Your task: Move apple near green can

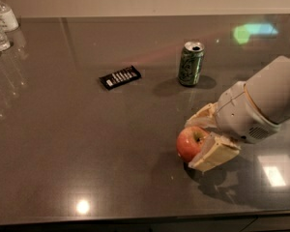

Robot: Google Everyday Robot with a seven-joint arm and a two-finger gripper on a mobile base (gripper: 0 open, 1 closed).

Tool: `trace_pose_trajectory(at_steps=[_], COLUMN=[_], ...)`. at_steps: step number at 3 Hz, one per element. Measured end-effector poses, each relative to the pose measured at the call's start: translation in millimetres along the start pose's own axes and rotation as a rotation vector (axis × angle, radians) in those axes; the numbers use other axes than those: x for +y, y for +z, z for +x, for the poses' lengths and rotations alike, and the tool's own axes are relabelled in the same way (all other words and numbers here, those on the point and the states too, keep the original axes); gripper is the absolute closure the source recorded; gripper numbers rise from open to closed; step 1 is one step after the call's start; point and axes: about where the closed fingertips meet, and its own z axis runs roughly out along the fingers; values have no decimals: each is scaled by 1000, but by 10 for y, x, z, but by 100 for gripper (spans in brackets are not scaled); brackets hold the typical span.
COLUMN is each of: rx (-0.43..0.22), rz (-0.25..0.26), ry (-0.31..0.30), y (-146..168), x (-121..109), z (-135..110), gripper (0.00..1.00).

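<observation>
Camera view | gripper [199,144] is pinching apple [187,141] | green can [191,64] is sitting beyond the hand, well apart | I'm judging: lift gently, stop just short.

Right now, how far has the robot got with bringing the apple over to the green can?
The reach looks done: the gripper is at the apple, fingers closed on both its sides. The grasp is in hand; the apple is just off the table. Left: carrying it to the green can, standing apart farther back.
</observation>
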Motion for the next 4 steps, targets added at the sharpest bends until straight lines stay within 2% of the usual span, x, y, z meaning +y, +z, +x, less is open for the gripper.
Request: trace_pose_trajectory(at_steps=[1,2,4], rx=[22,16,-25], rz=[70,140,221], ry=[55,85,111], y=[-266,-477,-550], x=[-321,-685,-1349], z=[149,239,291], gripper=[100,100,100])
